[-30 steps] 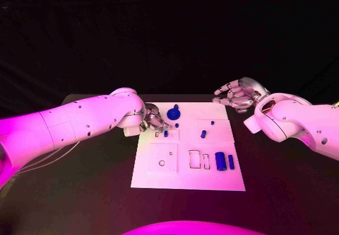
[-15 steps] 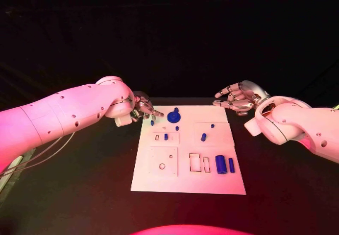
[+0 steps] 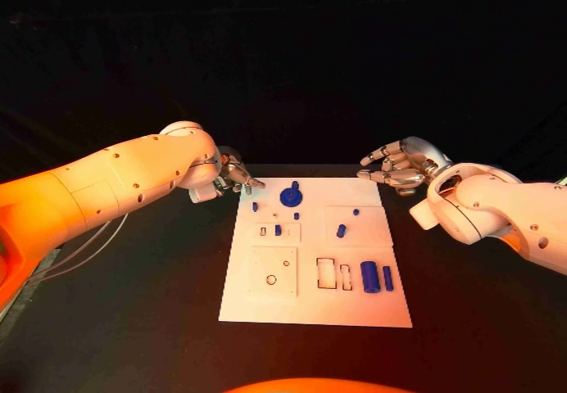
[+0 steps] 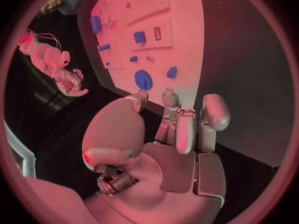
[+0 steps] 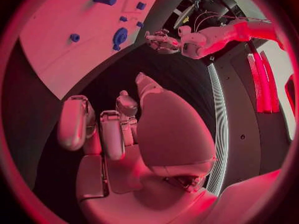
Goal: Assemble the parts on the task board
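The white task board (image 3: 310, 307) lies in the middle of the black table. On it are a blue round disc (image 3: 291, 195) near the far edge, several small blue pegs such as one (image 3: 340, 231) mid-board, and a blue cylinder (image 3: 369, 277) beside a blue bar (image 3: 387, 278). My left hand (image 3: 230, 178) hovers just off the board's far left corner, holding nothing. Its fingers (image 4: 187, 129) reach toward the disc (image 4: 143, 79). My right hand (image 3: 396, 166) hangs beyond the far right corner with its fingers loosely curled and holds nothing. The right wrist view shows that hand's palm (image 5: 118, 129) off the board (image 5: 56, 40).
Empty cut-outs sit on the board's near half, a square one with a hole (image 3: 273, 270) and two narrow slots (image 3: 326, 272). Black table surface (image 3: 130, 311) surrounds the board on all sides. Cables trail off the table's left side.
My left hand has drawn back from the small pegs on the board's far left part to just off its far left corner. The right hand has stayed put.
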You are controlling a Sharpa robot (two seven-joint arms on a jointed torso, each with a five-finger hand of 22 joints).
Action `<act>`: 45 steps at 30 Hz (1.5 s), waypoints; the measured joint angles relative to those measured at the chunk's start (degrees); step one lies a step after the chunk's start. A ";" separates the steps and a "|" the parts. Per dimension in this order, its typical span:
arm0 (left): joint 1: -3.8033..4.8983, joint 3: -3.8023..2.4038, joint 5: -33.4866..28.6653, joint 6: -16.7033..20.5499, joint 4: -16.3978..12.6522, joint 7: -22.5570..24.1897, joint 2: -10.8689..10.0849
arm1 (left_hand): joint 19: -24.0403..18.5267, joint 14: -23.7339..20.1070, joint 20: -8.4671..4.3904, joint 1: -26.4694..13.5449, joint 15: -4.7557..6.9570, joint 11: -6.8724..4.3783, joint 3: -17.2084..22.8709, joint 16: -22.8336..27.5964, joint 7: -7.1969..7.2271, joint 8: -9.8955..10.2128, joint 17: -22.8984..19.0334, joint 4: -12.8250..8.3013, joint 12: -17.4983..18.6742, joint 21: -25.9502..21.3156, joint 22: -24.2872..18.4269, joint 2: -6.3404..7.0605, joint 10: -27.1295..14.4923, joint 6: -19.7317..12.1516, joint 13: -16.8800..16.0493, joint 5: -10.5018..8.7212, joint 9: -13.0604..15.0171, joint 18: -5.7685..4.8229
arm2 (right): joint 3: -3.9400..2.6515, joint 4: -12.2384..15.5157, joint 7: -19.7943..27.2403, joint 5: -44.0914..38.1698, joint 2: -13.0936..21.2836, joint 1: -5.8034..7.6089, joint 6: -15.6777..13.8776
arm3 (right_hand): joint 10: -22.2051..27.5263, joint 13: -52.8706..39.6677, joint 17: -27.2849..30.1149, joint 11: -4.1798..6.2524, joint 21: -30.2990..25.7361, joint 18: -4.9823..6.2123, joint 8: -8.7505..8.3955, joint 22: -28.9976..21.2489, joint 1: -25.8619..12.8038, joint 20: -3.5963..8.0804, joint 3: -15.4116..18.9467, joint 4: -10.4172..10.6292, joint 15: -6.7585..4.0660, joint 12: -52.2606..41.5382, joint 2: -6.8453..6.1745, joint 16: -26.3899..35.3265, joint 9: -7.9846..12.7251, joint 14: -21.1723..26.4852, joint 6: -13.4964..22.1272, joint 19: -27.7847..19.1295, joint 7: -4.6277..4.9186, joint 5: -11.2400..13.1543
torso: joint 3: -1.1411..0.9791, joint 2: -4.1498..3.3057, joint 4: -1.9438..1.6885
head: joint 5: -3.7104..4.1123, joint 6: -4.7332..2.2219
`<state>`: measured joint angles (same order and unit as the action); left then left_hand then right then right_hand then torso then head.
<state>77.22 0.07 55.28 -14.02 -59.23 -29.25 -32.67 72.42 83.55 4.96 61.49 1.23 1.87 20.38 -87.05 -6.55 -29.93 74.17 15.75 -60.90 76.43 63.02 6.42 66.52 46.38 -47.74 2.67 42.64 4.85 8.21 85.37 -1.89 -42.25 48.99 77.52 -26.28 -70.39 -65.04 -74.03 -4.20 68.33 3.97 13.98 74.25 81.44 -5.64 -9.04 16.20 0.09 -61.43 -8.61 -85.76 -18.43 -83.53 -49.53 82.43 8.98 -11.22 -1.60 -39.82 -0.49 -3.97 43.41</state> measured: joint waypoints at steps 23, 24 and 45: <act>-0.65 1.56 1.17 -3.63 5.65 0.33 2.88 | -0.10 0.00 0.10 0.24 0.00 0.18 -1.73 0.00 0.00 0.01 0.00 0.61 0.00 0.00 -0.25 0.25 -0.20 0.02 0.27 0.00 -0.31 0.00 | 0.00 0.11 0.07 0.00 -0.06 0.00 -0.02 | 0.00 0.00 0.00 0.00 0.00 0.00 0.00 0.00 0.00 0.00 0.00 0.00 0.00 0.00 0.00 0.00 0.00 0.00 0.00 0.00 0.00 0.00 | 0.09 -0.21 0.03 | -0.35 0.30; -0.74 1.60 1.14 -3.73 5.76 0.36 2.94 | -0.10 0.00 0.10 0.24 0.00 0.18 -1.73 0.00 0.00 0.01 0.00 0.61 0.00 0.00 -0.26 0.25 -0.20 0.02 0.27 0.00 -0.31 0.00 | 0.00 0.12 0.09 0.00 -0.06 0.00 -0.03 | 0.00 0.00 0.00 0.00 0.00 0.00 0.00 0.00 0.00 0.00 0.00 0.00 0.00 0.00 0.00 0.00 0.00 0.00 0.00 0.00 0.00 0.00 | 0.09 -0.21 0.03 | -0.35 0.30; -1.44 1.94 0.40 -5.04 6.27 1.01 3.54 | -0.18 0.00 0.18 0.99 0.00 0.18 -1.73 0.00 0.19 0.67 0.00 0.61 -0.01 0.00 -0.27 -0.37 -0.20 0.23 0.27 0.00 -0.94 0.00 | -0.01 0.12 0.21 0.00 -0.11 0.00 -0.15 | 0.00 0.06 0.00 0.00 0.00 0.00 0.01 0.00 0.00 0.00 0.00 0.00 0.00 0.00 0.00 0.00 0.00 0.00 0.01 0.00 0.01 0.00 | 0.03 -0.12 -0.02 | -0.21 0.65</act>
<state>75.78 2.00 55.68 -19.07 -52.96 -28.24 -29.13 72.24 83.55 5.14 62.48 1.23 2.05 18.65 -87.04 -6.35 -29.26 74.17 16.36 -60.91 76.43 62.75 6.05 66.32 46.61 -47.47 2.67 41.69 4.85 8.20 85.49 -1.68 -42.25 48.88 77.52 -26.44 -70.39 -64.98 -74.03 -4.20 68.32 3.97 13.99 74.25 81.43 -5.64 -9.04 16.20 0.09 -61.43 -8.61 -85.76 -18.43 -83.53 -49.52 82.43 8.99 -11.22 -1.57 -39.94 -0.51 -4.19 44.06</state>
